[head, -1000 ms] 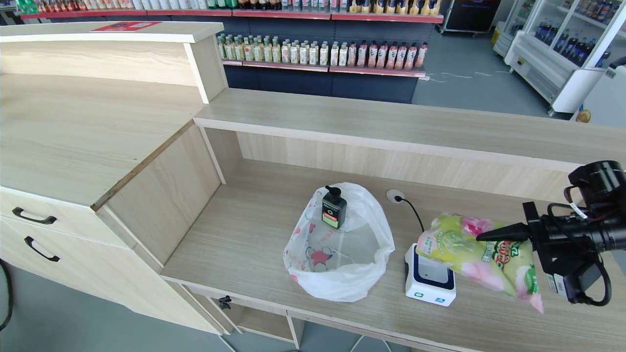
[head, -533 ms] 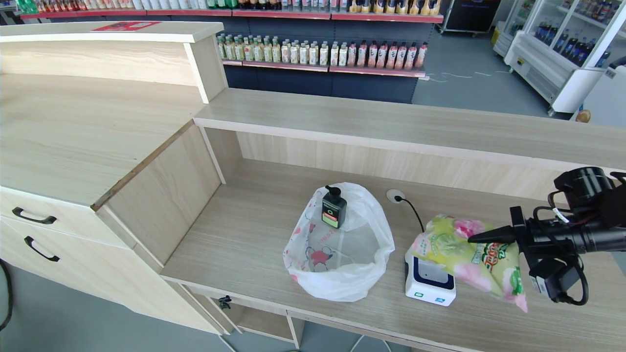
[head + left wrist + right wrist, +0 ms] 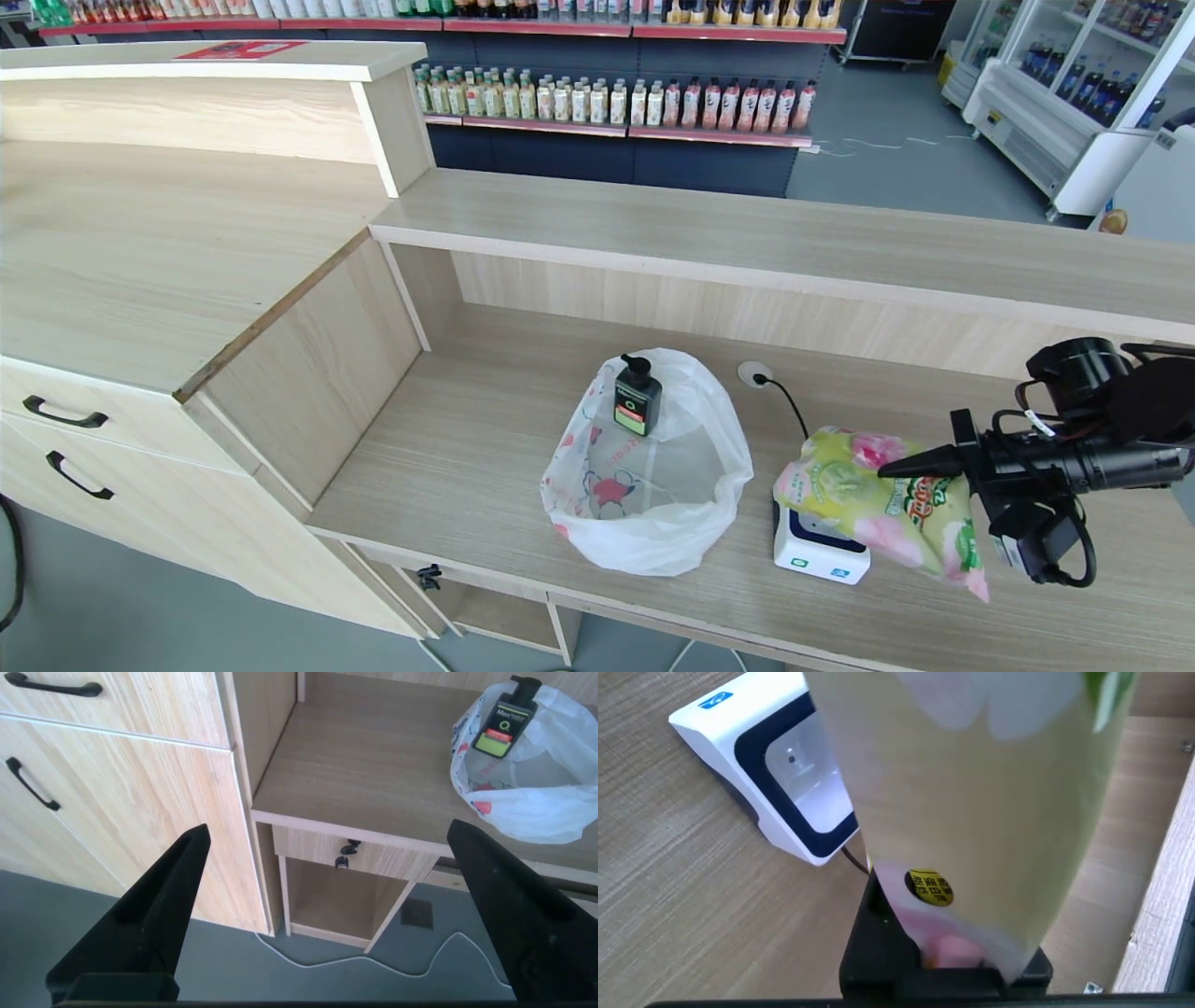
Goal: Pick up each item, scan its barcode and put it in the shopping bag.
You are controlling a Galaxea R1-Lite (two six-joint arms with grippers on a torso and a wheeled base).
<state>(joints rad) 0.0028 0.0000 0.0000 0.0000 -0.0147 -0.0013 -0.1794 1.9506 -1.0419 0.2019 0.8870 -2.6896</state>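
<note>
Head view: pouch (image 3: pixel 873 499) over scanner (image 3: pixel 822 553) edge

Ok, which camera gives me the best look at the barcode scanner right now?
The right wrist view: the barcode scanner sits close, its window plainly visible beside the held snack bag. In the head view the snack bag covers its rear, leaving just the front edge.

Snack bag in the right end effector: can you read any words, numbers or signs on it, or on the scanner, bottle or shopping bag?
None reads clearly.
snack bag: red lettering, too blurred.
yellow sticker on it: print too small.
scanner: small green and blue marks, no legible words.
bottle: label with green ring sign, words too small.
shopping bag: red cartoon print, faint lettering unreadable.
</note>
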